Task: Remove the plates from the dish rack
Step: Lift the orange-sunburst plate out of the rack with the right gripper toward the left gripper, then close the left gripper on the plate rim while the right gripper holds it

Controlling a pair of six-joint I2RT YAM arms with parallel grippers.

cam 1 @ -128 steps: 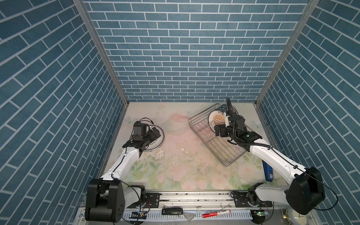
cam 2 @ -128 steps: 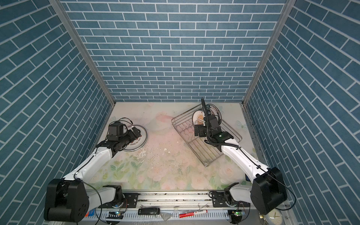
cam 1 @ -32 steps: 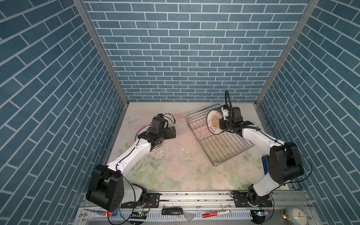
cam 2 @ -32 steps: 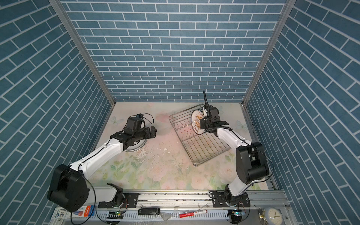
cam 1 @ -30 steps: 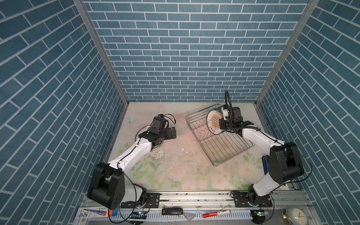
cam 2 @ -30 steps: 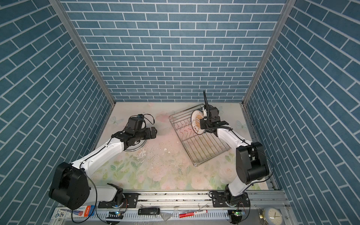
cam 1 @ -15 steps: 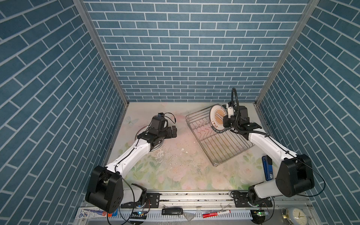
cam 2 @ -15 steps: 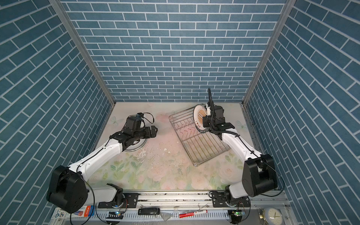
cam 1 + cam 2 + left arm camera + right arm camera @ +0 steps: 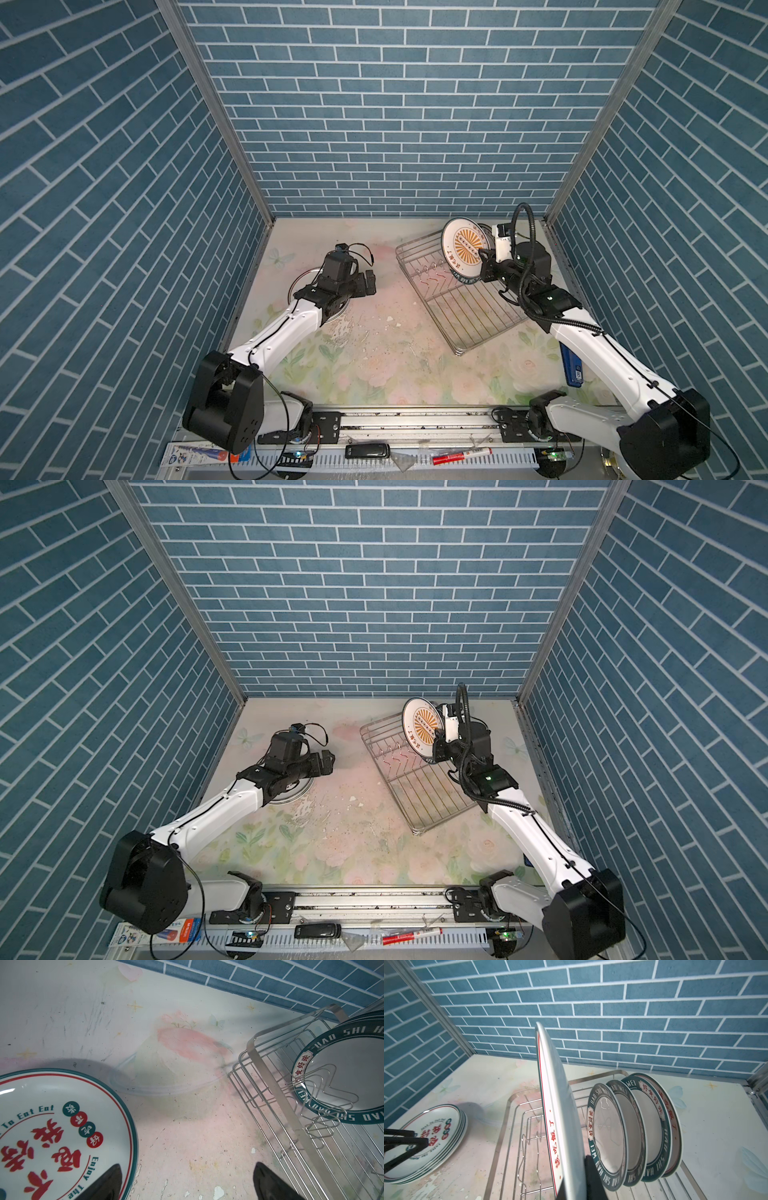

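— Silver wire, rectangular, raised sides, zigzag slots: the dish rack (image 9: 469, 307) (image 9: 424, 791). Where is it entered?

— It is set on the right half of the pale floral desk (image 9: 374, 365). It lies askew, with one corner turned towards the back wall.

— Contents?

— Four round white plates (image 9: 633, 1126) are stood on edge in the slots at the far end, close together. Dark green lettered rims are seen on three of them and red characters on the fourth.

— And the item with the orange centre?

— One round white plate with an orange sunburst centre (image 9: 465, 249) (image 9: 420, 725) (image 9: 560, 1105) is gripped at its right-hand rim by the right hand (image 9: 484, 261) (image 9: 435, 746), which is closed on it. It is held upright over the far end of the rack, just beside the four slotted plates and apart from them. Whether its lower edge is clear of the wire cannot be told.

— Items outside the rack?

— A stack of round white plates with red characters (image 9: 302, 789) (image 9: 62, 1126) (image 9: 431, 1132) is laid flat on the left of the desk, well apart from the rack. Green and red rim lines are noted on the top plate.

— The left hand?

— The left hand (image 9: 368, 282) (image 9: 326, 764) (image 9: 187, 1180) is spread wide, with nothing between its fingers. It is placed low over the desk, just beside the stack, on the side facing the rack.
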